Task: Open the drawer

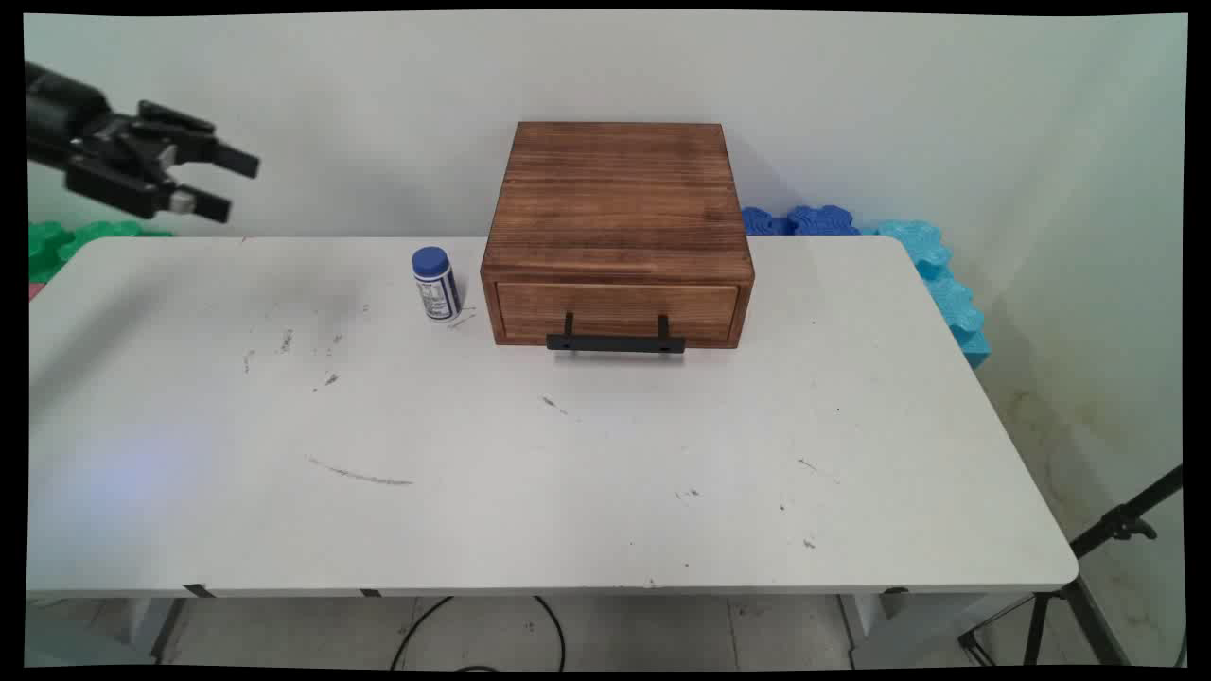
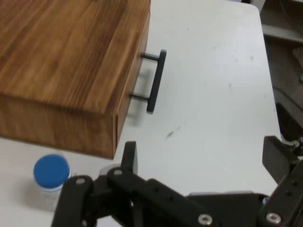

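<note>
Dark-stained wood formed the closed drawer box (image 1: pixel 617 232) at frame centre, black handle (image 1: pixel 615 342) forward, while the gripper (image 1: pixel 230 183) hung wide open and empty at upper left.

We see the gripper (image 1: pixel 227 184) raised above the table's far left corner, its black fingers spread wide and holding nothing. Nearest to it stands a small white bottle (image 1: pixel 436 284) with a blue cap, upright, just beside the left side of a wooden drawer box (image 1: pixel 617 203), whose drawer is shut, black handle (image 1: pixel 616 342) facing the near side
</note>
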`<state>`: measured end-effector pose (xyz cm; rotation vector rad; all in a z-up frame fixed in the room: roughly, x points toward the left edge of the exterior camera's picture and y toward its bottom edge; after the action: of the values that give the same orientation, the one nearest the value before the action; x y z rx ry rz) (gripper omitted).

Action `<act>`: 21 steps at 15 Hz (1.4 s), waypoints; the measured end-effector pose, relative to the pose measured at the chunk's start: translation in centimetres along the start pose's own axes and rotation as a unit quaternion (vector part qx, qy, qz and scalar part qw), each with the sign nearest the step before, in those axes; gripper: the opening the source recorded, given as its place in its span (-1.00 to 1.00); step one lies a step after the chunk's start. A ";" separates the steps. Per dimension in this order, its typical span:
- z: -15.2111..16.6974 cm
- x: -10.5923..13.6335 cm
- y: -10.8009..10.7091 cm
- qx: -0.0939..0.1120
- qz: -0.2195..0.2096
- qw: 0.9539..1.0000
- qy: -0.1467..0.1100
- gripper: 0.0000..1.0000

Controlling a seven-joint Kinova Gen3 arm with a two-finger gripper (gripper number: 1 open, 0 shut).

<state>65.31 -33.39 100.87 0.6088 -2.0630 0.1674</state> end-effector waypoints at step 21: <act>27.2 14.8 5.8 0.030 0.100 0.973 -0.206 1.00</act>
<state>35.36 -43.10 99.05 0.5004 -2.5318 0.2380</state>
